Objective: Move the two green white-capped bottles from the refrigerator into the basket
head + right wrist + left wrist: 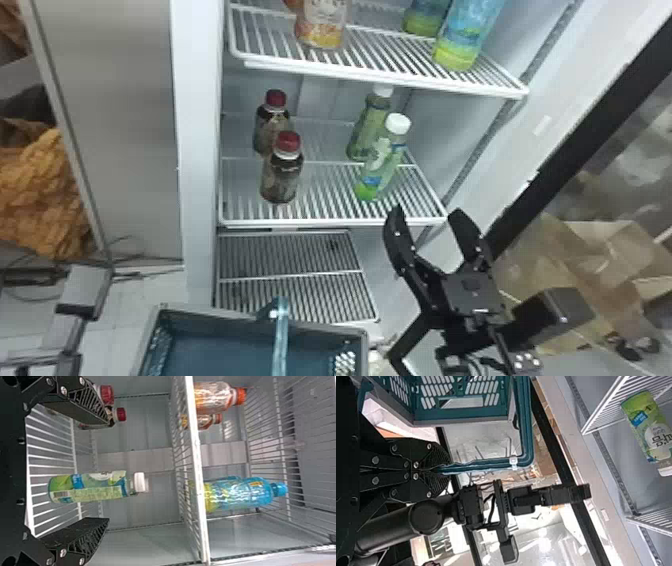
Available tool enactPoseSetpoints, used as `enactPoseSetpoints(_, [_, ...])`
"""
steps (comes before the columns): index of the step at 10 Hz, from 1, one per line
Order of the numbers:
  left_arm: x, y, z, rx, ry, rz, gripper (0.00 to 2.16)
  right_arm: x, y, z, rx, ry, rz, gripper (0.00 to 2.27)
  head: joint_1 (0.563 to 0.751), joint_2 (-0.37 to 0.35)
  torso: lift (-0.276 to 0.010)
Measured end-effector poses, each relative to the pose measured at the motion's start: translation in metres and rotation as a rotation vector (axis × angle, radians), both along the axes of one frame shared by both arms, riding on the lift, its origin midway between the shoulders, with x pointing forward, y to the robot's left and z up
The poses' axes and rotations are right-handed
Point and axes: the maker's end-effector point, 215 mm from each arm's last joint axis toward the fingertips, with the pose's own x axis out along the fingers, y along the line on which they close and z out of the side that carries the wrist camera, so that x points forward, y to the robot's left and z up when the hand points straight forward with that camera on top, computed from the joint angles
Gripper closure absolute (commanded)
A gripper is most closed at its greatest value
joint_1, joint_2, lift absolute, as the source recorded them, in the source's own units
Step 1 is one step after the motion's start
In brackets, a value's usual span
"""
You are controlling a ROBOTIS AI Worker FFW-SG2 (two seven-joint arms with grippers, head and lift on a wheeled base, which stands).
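Both green white-capped bottles stand upright on the middle shelf (310,221), toward its right edge: the front bottle (376,167) is close to the front edge, the back bottle (367,127) just behind it. The right hand (425,212) is wide open and holds nothing. It is near the shelf's right front corner, apart from the front bottle, which in the right wrist view appears in line with the space between the fingers, perhaps a little beyond them. The right arm comes from the bottom edge, fingers pointing up to the shelf. The left hand (442,469) is closed on the handle (483,464) of the basket (220,313).
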Motion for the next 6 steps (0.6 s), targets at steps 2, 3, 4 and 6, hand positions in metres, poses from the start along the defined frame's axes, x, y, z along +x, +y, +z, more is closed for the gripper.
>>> enactPoseSetpoints(2, [0.0,0.0,0.0,0.0,0.002,0.001,1.16,0.01,-0.007,-0.014,-0.032,0.013,-0.015,0.18,0.695,-0.35,-0.263])
enactPoseSetpoints(3, [0.0,0.001,-0.001,0.002,0.003,0.002,1.16,0.016,-0.01,-0.02,-0.049,0.012,-0.022,0.18,0.695,-0.35,-0.263])
enactPoseSetpoints(4, [0.0,0.001,-0.002,0.006,0.003,0.003,1.16,0.023,-0.012,-0.026,-0.062,0.01,-0.027,0.18,0.695,-0.35,-0.263])
enactPoseSetpoints(6, [-0.001,0.001,-0.001,0.004,0.003,-0.001,1.16,0.035,-0.015,-0.034,-0.074,0.01,-0.027,0.18,0.695,-0.35,-0.263])
